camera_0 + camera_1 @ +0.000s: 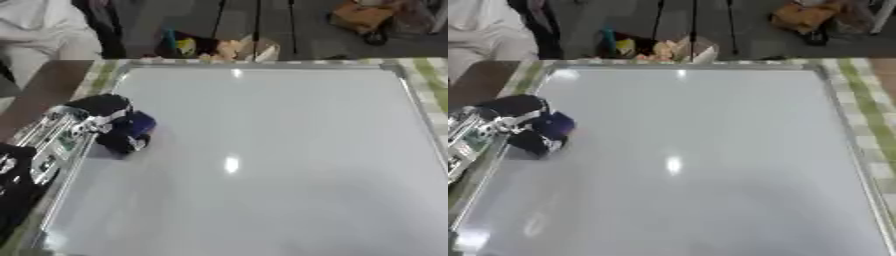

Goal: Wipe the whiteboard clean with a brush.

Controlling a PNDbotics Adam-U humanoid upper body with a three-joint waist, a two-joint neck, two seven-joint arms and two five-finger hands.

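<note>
The left hand point(112, 125) is black, on a silver, open-framed forearm point(54, 140).

A bench point(430, 75) with a green and pale checked covering shows along the right side and at the far edge. A large whiteboard point(262, 160) lies flat on it and covers nearly all of its top. The board has a thin silver frame and a glossy, pale grey surface that shows bright spots of reflected light. At the far left corner, a strip of brown surface point(48, 85) shows beside the board.
</note>
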